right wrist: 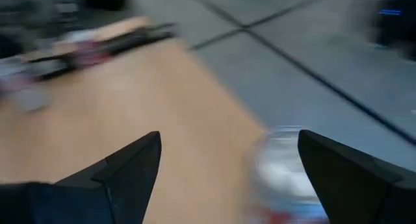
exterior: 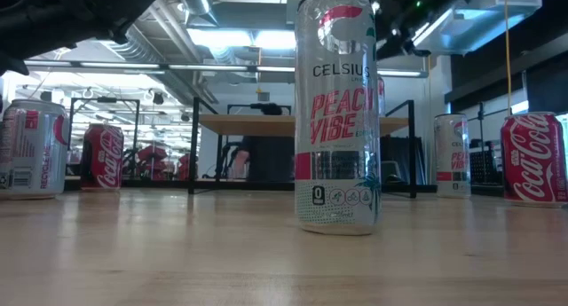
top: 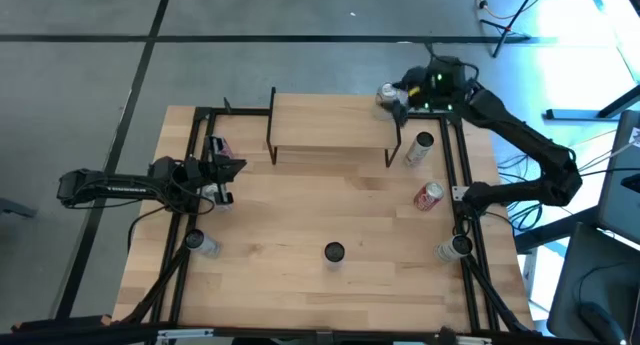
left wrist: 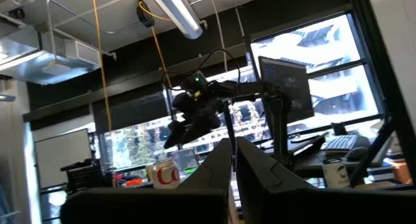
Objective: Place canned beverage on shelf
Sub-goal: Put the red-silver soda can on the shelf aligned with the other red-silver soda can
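Note:
The shelf (top: 330, 125), a light-wood board on thin black legs, stands at the table's far middle; it also shows in the low view (exterior: 266, 124). A silver can (top: 384, 93) is at its far right corner, blurred in the right wrist view (right wrist: 286, 175). My right gripper (top: 397, 97) is open, its fingers on either side of that can without visibly touching it. My left gripper (top: 228, 170) is shut and empty above the table's left side, tipped upward. A tall Celsius can (exterior: 337, 111) stands upright near the table's front middle (top: 333, 251).
Other cans are on the table: a silver one (top: 420, 148) and a red one (top: 429, 195) to the right of the shelf, one at the near right (top: 455, 247), one at the near left (top: 200, 243), and a pink one (top: 218, 145) by the left gripper. Black frame rails run along both sides.

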You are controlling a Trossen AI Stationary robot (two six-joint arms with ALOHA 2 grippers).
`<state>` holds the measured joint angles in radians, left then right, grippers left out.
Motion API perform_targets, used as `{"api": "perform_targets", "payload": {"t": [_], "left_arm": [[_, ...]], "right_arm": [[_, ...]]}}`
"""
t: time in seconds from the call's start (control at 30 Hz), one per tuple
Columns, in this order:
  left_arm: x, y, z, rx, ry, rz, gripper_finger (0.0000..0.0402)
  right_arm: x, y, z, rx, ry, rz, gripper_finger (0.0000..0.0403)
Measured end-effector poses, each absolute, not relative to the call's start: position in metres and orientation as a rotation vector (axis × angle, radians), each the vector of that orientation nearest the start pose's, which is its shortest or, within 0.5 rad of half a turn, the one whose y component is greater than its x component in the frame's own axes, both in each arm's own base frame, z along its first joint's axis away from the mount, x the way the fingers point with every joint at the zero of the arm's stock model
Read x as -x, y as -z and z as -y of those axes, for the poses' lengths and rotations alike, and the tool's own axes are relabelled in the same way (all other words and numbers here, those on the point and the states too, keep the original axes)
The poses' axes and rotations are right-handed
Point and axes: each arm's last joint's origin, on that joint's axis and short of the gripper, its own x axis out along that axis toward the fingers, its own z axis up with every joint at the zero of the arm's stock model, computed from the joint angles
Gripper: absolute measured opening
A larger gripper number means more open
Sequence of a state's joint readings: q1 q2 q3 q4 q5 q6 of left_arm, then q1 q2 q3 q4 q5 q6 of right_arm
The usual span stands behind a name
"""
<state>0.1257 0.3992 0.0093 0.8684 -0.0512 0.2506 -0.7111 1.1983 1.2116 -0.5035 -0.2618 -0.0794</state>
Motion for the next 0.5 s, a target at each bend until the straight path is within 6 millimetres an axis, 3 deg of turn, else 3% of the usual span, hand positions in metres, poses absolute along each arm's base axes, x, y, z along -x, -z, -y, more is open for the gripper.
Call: {"api": "perform_targets", "payload": {"t": [0.17,0.4,0.5], "left_arm": [[-0.119,-0.219,-0.015,-0.222,-0.199,0.391,0.0005],[-0.154,-0.242,-0.017,-0.188,-0.236,0.106,0.0005],[-0.169,-0.251,-0.014,-0.172,-0.132,-0.007,0.0005]], "right_arm": [[-0.224,-0.353,0.107,-0.119,0.134,-0.386,0.0348],[-0.251,-0.312,0.057,0.002,0.020,-0.361,0.0349],[-0.255,-0.297,0.041,0.041,-0.044,-0.325,0.0349]]}}
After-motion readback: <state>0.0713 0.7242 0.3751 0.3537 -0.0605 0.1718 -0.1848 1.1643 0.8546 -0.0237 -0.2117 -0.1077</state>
